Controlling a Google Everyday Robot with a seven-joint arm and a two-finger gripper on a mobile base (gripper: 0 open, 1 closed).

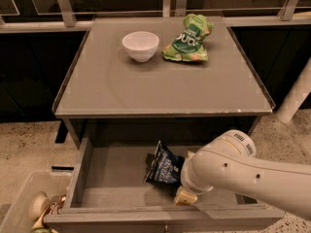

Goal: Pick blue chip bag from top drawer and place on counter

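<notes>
One blue chip bag (164, 165) in top drawer (112, 178), gripper (185, 196) beside it, open. One bowl (140, 45), one green bag (188, 45) on grey counter (160, 89); speckled floor (29, 140).

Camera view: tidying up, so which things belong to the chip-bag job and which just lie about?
Job: blue chip bag, top drawer, counter, gripper down in the drawer by the bag.
Lying about: white bowl, green snack bag, floor bin.
</notes>
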